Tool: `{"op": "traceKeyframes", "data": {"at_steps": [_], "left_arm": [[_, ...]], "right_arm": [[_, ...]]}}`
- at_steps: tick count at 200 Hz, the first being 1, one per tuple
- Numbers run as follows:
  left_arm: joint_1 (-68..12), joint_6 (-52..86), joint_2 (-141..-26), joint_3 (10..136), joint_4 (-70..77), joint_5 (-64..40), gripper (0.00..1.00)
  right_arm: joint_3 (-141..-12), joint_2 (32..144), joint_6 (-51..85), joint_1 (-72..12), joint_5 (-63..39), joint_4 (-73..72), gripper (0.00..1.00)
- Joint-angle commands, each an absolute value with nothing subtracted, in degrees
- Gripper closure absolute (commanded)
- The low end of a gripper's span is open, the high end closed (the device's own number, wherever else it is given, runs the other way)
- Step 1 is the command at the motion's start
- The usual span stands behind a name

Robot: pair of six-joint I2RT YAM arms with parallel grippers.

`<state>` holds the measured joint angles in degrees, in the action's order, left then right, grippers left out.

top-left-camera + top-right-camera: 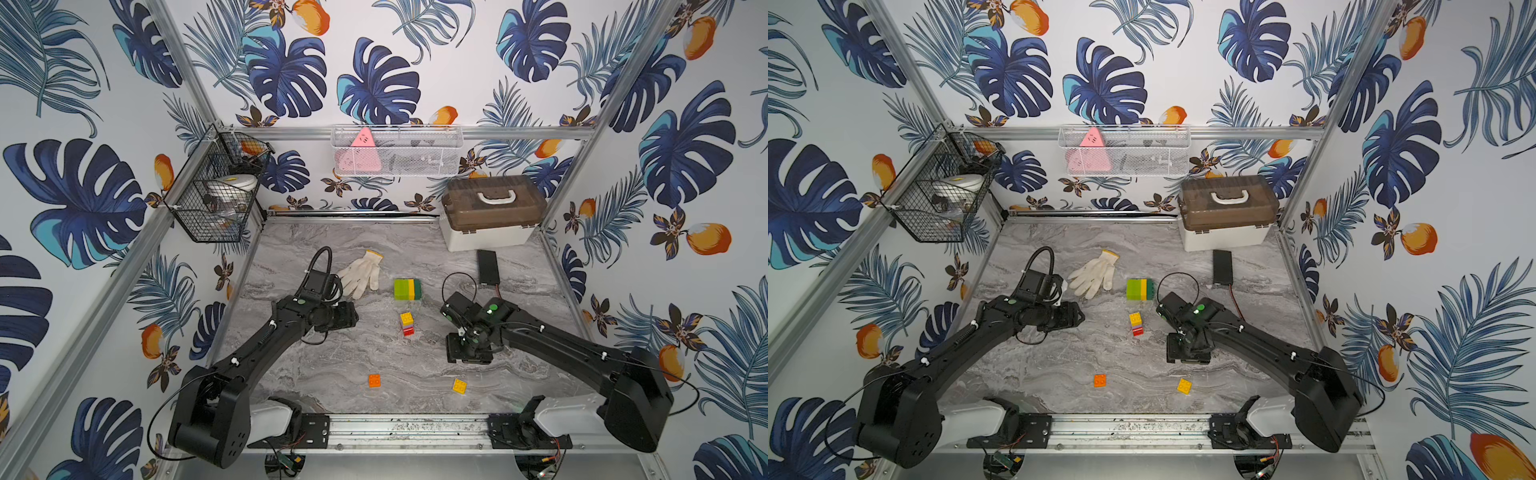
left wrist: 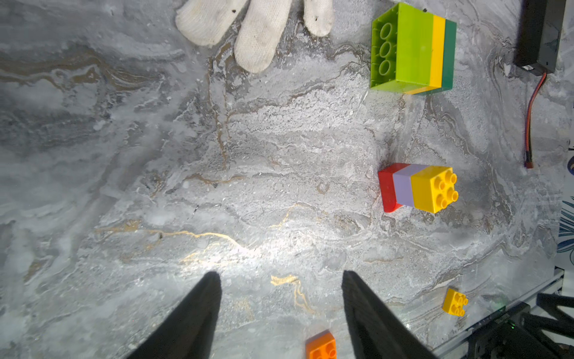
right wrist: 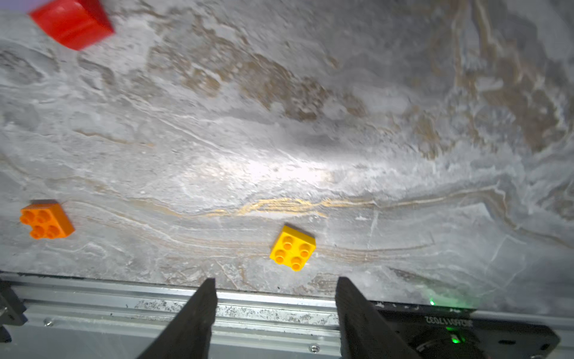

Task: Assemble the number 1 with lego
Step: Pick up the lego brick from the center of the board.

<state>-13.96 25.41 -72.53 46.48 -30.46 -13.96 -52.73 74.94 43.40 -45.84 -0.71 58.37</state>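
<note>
A chunky block of lime, yellow and dark green lego (image 1: 407, 289) lies on its side mid-table, its hollow underside showing in the left wrist view (image 2: 413, 49). Just in front of it stands a narrow column (image 1: 407, 324) with yellow on lilac on red (image 2: 417, 189). A loose orange 2x2 brick (image 1: 374, 380) and a loose yellow 2x2 brick (image 1: 459, 386) lie near the front edge. My left gripper (image 2: 279, 275) is open and empty, left of the column. My right gripper (image 3: 275, 281) is open and empty, right of the column, with the loose yellow brick (image 3: 293, 247) just beyond its tips.
A white knitted glove (image 1: 360, 272) lies behind the left gripper. A black box (image 1: 487, 267) with a red wire sits back right, in front of a lidded toolbox (image 1: 492, 212). A metal rail (image 1: 407, 432) runs along the table's front edge. Wire baskets hang on the back walls.
</note>
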Motion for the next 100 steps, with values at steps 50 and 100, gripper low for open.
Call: {"op": "traceKeyframes", "data": {"at_steps": [50,100], "left_arm": [[-13.93,25.92,-71.54,46.50,-30.51,-15.11,0.33],[-13.93,25.93,-70.95,46.46,-30.76,-15.05,0.33]], "right_arm": [[-41.99,70.31,62.86,-49.50,-5.45,50.06,0.41],[-40.31,74.34,66.78,-51.29,-6.69,45.40,0.42]]}}
